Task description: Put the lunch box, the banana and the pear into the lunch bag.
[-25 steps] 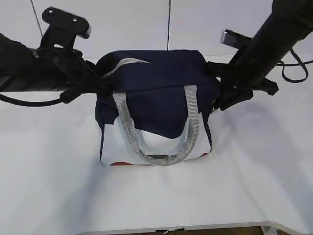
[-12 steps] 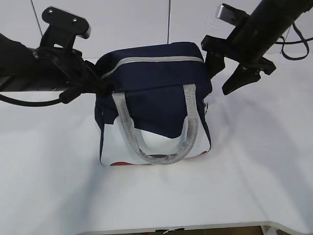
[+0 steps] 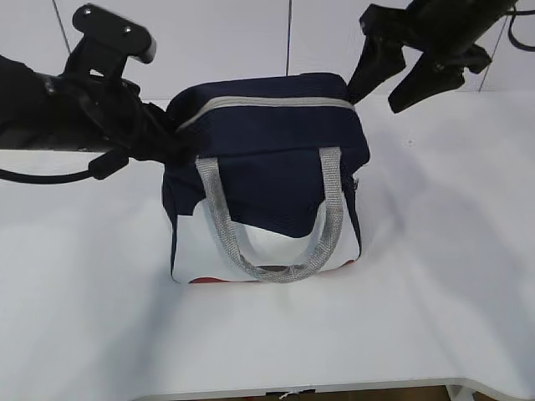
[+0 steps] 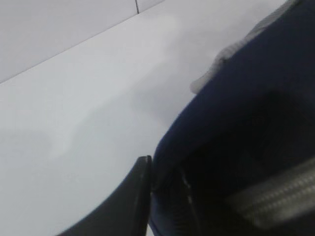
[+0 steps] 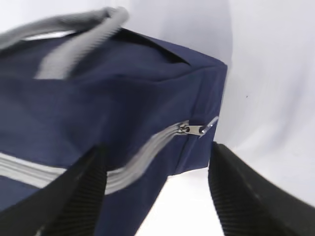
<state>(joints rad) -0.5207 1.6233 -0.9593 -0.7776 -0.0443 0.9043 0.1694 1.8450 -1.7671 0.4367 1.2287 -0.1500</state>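
Note:
The navy lunch bag [image 3: 267,159] stands upright mid-table, its grey zipper [image 3: 267,102] drawn shut across the top and its grey handles [image 3: 276,267] hanging down the front. My left gripper [image 3: 173,140] is at the bag's upper left corner; one finger [image 4: 140,196] presses a fold of navy fabric [image 4: 236,132], which looks pinched. My right gripper [image 3: 373,104] hangs open above the bag's upper right corner, holding nothing. Its fingers straddle that corner [image 5: 157,150], above the metal zipper pull [image 5: 199,130]. The lunch box, banana and pear are hidden.
The white table [image 3: 435,292] spreads round the bag, with its front edge [image 3: 334,389] near the bottom of the exterior view. A white panelled wall [image 3: 217,42] stands close behind. Both black arms flank the bag at its top.
The zipper has gone from partly open to shut. My right gripper opened, let go at the bag's right end and rose above it. The left arm barely moved.

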